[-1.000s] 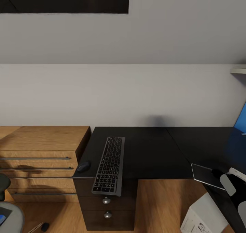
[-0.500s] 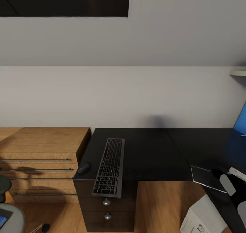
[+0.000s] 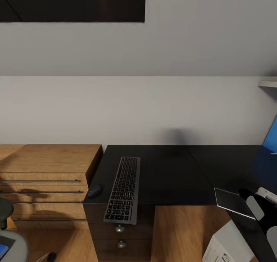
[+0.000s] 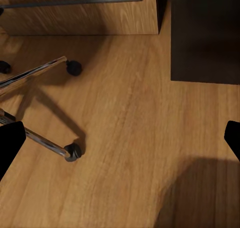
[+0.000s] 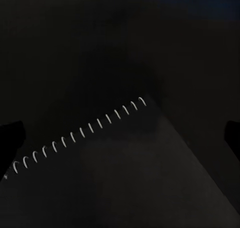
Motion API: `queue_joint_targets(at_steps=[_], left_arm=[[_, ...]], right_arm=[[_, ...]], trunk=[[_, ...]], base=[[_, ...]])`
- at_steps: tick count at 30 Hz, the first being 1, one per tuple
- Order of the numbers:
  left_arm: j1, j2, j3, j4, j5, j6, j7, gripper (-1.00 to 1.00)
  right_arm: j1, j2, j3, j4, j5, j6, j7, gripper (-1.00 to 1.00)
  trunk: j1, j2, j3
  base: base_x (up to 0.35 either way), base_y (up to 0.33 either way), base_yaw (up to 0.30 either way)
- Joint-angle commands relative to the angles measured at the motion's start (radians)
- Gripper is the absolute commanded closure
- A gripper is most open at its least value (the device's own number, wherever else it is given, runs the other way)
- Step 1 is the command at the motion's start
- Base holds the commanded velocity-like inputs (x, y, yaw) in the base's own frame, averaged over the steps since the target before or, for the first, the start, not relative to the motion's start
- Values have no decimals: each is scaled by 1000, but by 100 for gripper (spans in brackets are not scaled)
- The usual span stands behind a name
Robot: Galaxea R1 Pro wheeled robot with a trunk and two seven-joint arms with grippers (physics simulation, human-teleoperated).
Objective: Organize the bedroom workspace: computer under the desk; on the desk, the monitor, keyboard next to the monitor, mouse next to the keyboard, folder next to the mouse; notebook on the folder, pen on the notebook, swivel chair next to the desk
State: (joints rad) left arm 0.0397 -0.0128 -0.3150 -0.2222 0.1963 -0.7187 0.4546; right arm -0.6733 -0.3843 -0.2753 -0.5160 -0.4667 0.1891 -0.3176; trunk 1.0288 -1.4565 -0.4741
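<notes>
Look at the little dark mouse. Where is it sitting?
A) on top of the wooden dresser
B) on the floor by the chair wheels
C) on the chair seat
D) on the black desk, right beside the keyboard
D: in the head view the mouse lies on the black desk near its left edge, just beside the keyboard, with the wooden dresser further over.

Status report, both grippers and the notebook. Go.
Left gripper open over bare floor by the swivel chair. Right gripper open above the notebook on the desk. Nothing between jaws.
</notes>
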Motion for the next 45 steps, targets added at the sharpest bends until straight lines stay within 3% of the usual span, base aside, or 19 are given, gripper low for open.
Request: queue_joint_targets(at_steps=[1,9,19,28,38,45], left_arm=[[0,1,-9,-2,9,-2,4,-100],[0,1,-9,-2,9,-1,4,-100],[0,1,-9,-1,9,2,4,-100],[0,1,-9,-1,9,1,4,-100],[0,1,-9,-2,9,-1,4,-100],[0,0,-9,-2,9,-2,4,-100]], right_arm=[[0,1,1,-3,-6,3,-5,-100],[0,17,7,-7,5,-9,-5,-100],[0,36,7,-6,76,-20,-7,-100],[0,37,7,-4,90,-20,-9,-100],[0,37,8,7,146,-13,-14,-100],[0,34,9,23,155,-8,-25,-100]], trunk=[[0,-1,-1],[0,-1,-1],[0,-1,-1],[0,-1,-1],[0,-1,-1],[0,-1,-1]], base=[[0,0,0],[124,0,0],[292,0,0],[83,0,0],[7,0,0],[0,0,0]])
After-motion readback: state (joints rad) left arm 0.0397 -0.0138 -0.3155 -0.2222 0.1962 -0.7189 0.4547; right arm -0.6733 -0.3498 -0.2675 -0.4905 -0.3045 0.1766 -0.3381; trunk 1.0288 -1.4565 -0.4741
